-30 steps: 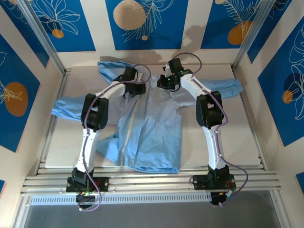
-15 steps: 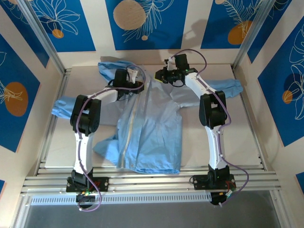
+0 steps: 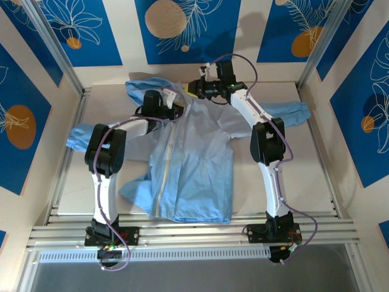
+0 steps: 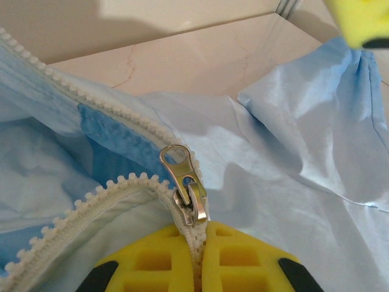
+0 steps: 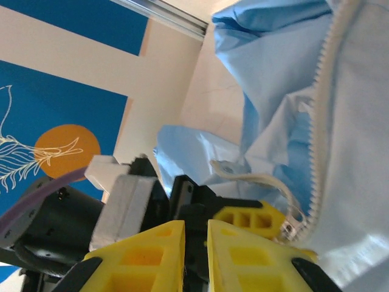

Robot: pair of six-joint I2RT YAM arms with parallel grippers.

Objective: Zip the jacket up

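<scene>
Two bare strips of table [image 3: 76,182] flank the jacket [image 3: 194,164], which lies spread at mid-frame in the overhead view. Its sleeves reach toward the side rails and its hood lies near the back wall. Both arms rise from the lower edge, bend at the elbow and lean inward over the collar. The left gripper [image 4: 200,237] is pressed together on the zipper strip [image 4: 127,180] just below the metal slider [image 4: 185,185], and past the slider the teeth part. The right gripper [image 5: 193,226] hangs beside the collar, fingers slightly apart with nothing between them. From overhead the wrists cover the collar, and the slider is too small to make out.
</scene>
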